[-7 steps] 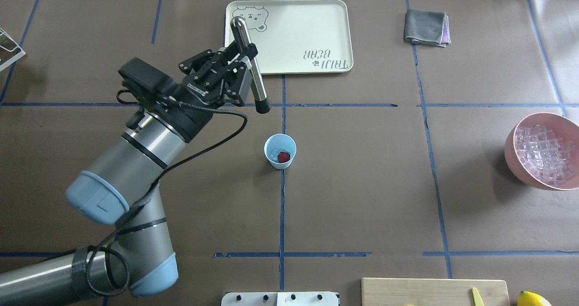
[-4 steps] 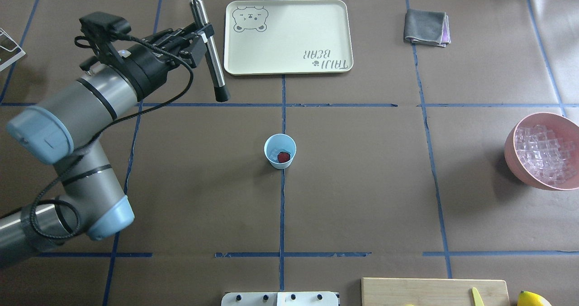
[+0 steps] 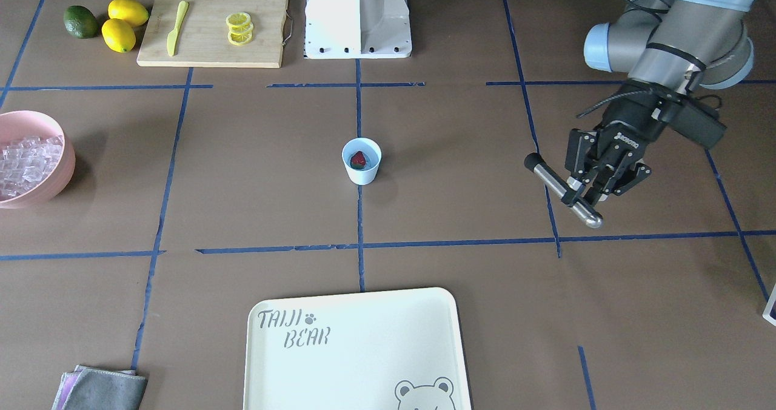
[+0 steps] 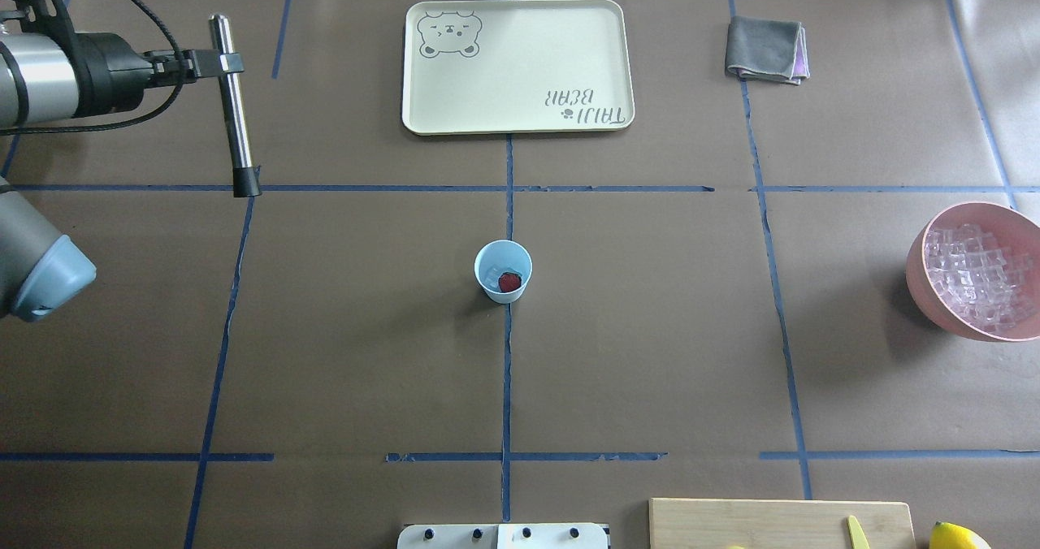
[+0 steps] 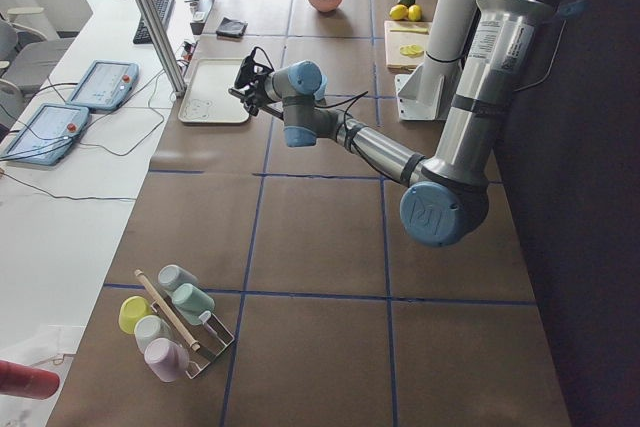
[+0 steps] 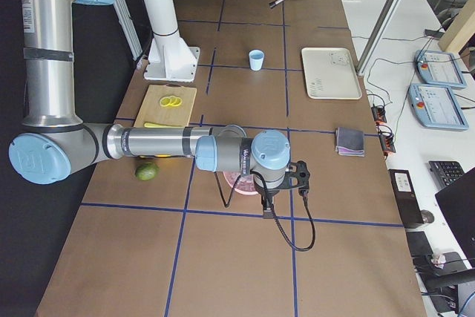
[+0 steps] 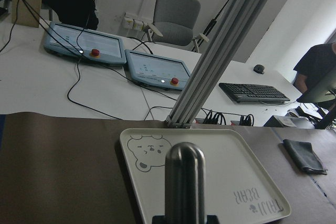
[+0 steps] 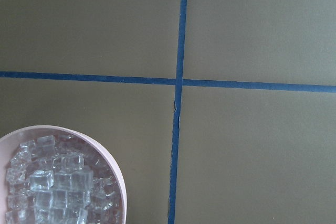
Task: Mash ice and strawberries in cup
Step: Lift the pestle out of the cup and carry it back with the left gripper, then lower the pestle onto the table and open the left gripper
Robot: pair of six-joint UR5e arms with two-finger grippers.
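The light-blue cup (image 4: 503, 270) stands at the table's centre, also in the front view (image 3: 361, 162). In it lie a red strawberry (image 4: 509, 282) and a whitish piece of ice (image 4: 490, 274). My left gripper (image 4: 221, 63) is far to the cup's left, shut on a steel muddler (image 4: 236, 118) with a black tip. The front view shows this gripper (image 3: 587, 193) and the muddler (image 3: 555, 182) held above the table. The right arm's wrist (image 6: 271, 152) hovers by the pink bowl of ice (image 4: 975, 277). Its fingers show nowhere clearly, so I cannot tell their state.
A cream tray (image 4: 520, 62) lies beyond the cup and a folded grey cloth (image 4: 764, 48) to its right. A cutting board (image 3: 212, 28) with lemon slices and a yellow knife sits near the robot base (image 3: 357, 16), lemons (image 3: 124, 25) beside it. A cup rack (image 5: 170, 322) stands at the left end.
My left arm has swung left with the muddler, from just beyond the cup near the tray to the left of the tray. The cup and its contents have not moved.
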